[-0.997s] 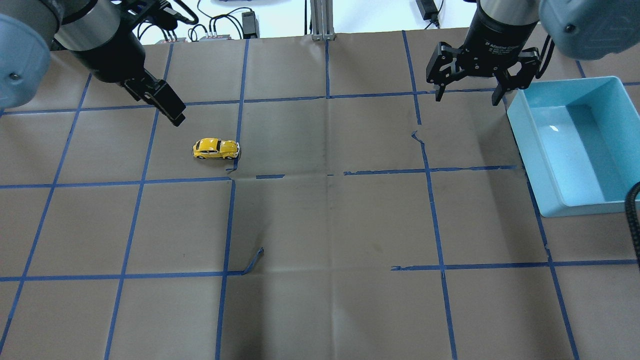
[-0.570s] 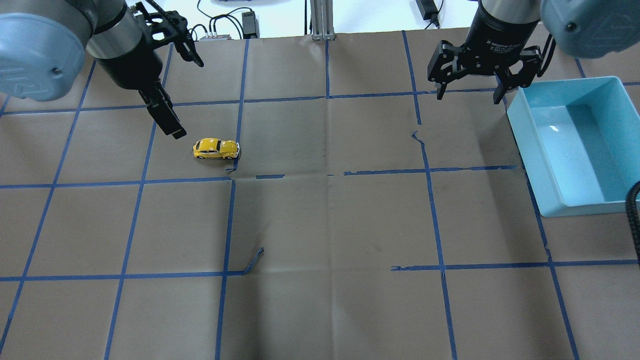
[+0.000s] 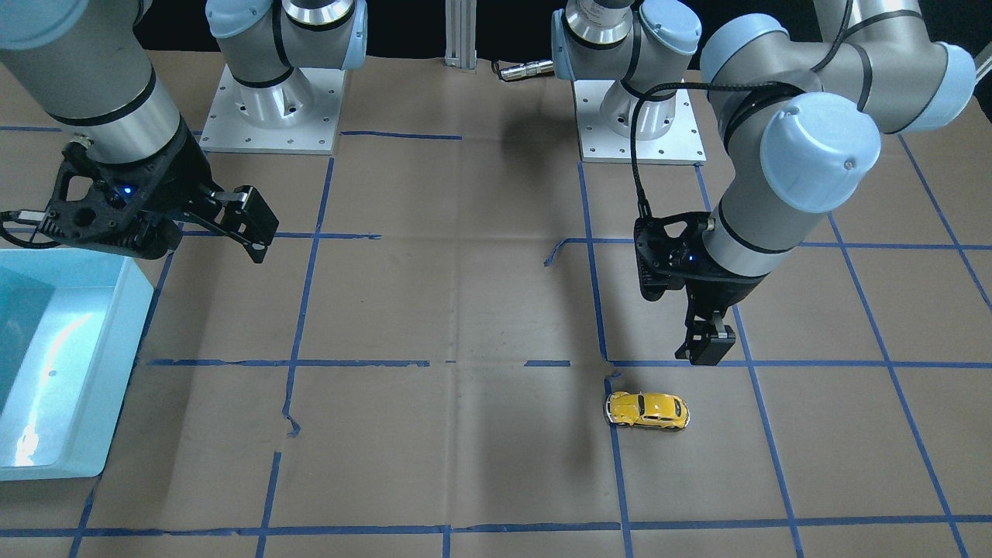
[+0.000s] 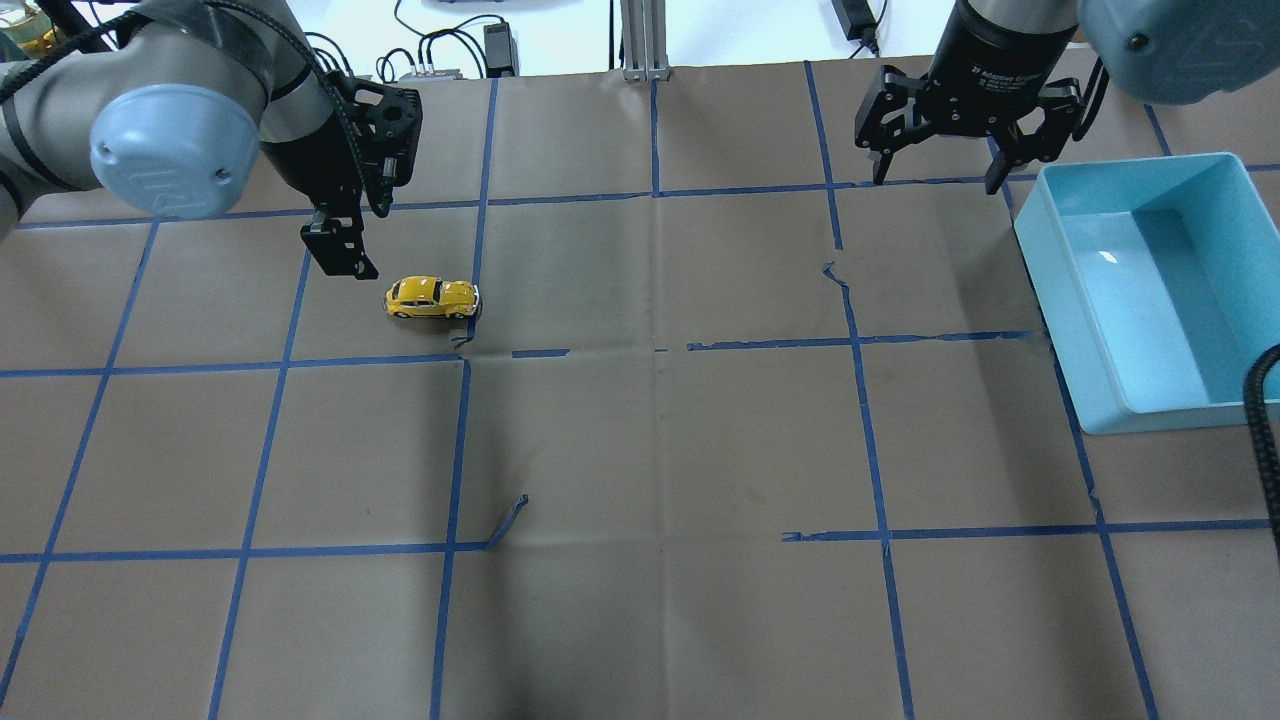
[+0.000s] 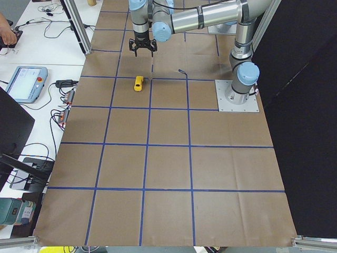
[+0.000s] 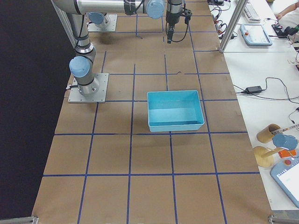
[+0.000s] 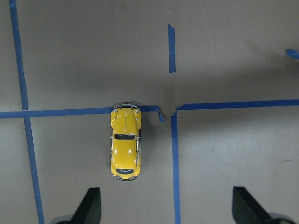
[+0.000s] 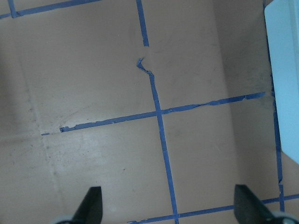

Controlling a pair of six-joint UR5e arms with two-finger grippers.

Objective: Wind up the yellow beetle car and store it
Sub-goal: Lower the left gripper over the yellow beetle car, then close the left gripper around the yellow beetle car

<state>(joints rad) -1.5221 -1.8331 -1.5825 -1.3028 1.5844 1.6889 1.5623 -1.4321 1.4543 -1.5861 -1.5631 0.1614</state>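
Below yellow beetle car (image 7: 125,142), left fingertips (image 7: 91,207) cropped

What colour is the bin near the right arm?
The bin is light blue all over, with no pattern. It shows best in the overhead exterior view.

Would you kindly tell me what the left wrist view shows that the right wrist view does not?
Only the left wrist view shows the car, standing ahead of the open left gripper. Only the right wrist view shows an edge of the bin, to one side of the open right gripper. Both show brown paper gridded with blue tape.
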